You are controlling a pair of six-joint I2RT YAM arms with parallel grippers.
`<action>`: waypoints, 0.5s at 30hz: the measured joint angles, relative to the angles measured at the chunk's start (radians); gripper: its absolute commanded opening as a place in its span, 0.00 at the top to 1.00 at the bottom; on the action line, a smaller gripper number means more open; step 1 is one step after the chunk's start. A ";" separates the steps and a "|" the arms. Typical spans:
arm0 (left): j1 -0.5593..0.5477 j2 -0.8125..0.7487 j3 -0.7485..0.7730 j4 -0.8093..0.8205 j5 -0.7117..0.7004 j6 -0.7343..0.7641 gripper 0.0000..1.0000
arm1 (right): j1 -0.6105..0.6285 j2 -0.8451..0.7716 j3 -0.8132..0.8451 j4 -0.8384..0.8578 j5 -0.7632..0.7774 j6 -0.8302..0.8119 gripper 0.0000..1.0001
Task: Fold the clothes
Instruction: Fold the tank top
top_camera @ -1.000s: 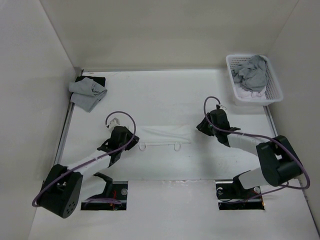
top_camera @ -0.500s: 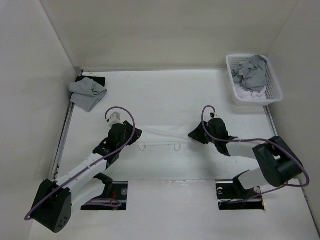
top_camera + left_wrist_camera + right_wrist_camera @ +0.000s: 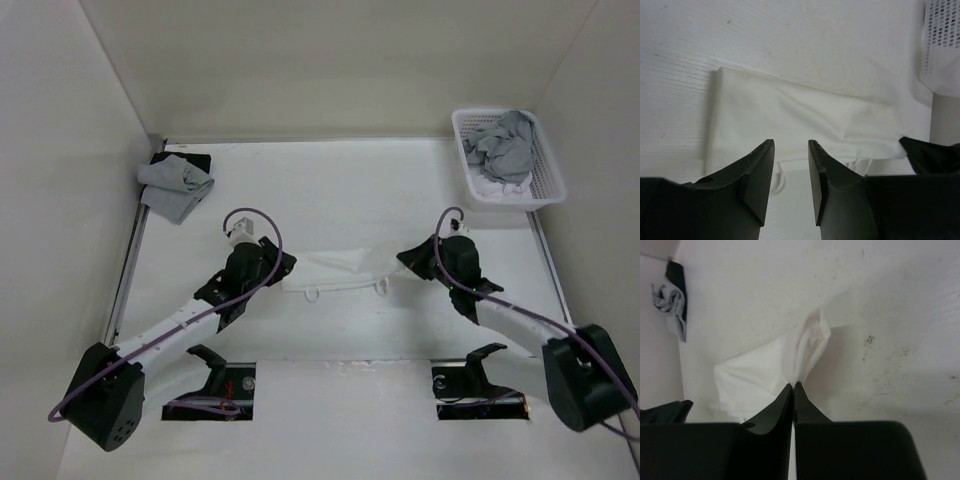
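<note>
Top external: white garment (image 3: 338, 266) lies mid-bench (image 3: 330, 190) as a narrow band, looks part-folded. Right end effector (image 3: 792, 386) clamped on its right end; left end effector (image 3: 790, 145) jaws apart over near edge, holding nothing. Cross fold probably still to do

Top camera looks down over the whole table (image 3: 330, 190); both wrist cameras closely share the white garment (image 3: 805, 115).

The white garment (image 3: 338, 268) lies as a narrow flat strip, right end bunched, cord loops (image 3: 312, 293) at its near edge.
</note>
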 measured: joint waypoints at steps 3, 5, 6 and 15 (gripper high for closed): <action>-0.032 0.037 0.023 0.009 0.000 0.003 0.65 | -0.005 -0.161 0.021 -0.109 0.047 -0.037 0.95; -0.047 0.050 0.037 0.020 0.000 0.003 0.64 | 0.014 -0.218 0.067 -0.193 0.087 -0.070 0.94; -0.053 0.051 0.041 0.026 0.000 0.003 0.63 | 0.032 -0.229 0.100 -0.235 0.109 -0.089 0.94; -0.058 0.009 0.055 0.044 0.000 0.004 0.59 | 0.351 0.011 0.445 -0.418 0.260 -0.234 0.92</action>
